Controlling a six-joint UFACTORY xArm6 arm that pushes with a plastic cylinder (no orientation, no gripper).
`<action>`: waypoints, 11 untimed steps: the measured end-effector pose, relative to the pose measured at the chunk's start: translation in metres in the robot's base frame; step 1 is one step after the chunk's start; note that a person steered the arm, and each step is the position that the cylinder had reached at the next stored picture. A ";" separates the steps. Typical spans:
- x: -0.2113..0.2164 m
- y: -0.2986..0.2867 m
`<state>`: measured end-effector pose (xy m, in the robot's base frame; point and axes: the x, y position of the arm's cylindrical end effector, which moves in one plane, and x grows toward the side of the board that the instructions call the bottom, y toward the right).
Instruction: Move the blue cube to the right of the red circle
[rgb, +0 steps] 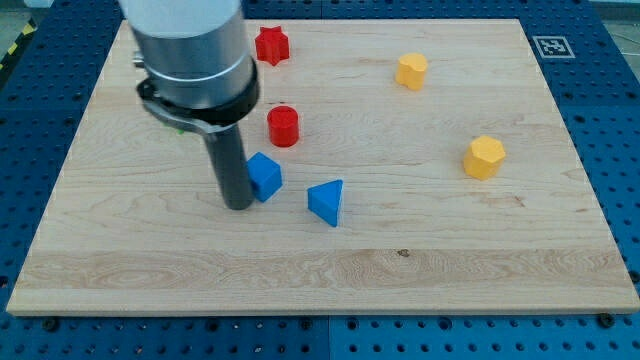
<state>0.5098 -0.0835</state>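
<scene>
Tip sits on the worktop, touching or just beside the left face of the blue cube. End effector is a bare rod, no jaws, so nothing is held; it can only shove. Blue cube lies nearer than the red circle and slightly to its left, close but apart. Contact on the cube's left side makes sense: goal spot is right of the red circle, so the push has to run rightward, then away toward the far side. Judgement: early in the push, cube not yet in place. Risk: blue triangle sits just right of and nearer than the cube, so a straight rightward shove may clip it. Red star and two yellow blocks are well clear.
</scene>
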 end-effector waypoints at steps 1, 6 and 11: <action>0.000 0.025; -0.010 -0.008; -0.011 0.055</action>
<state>0.4986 -0.0287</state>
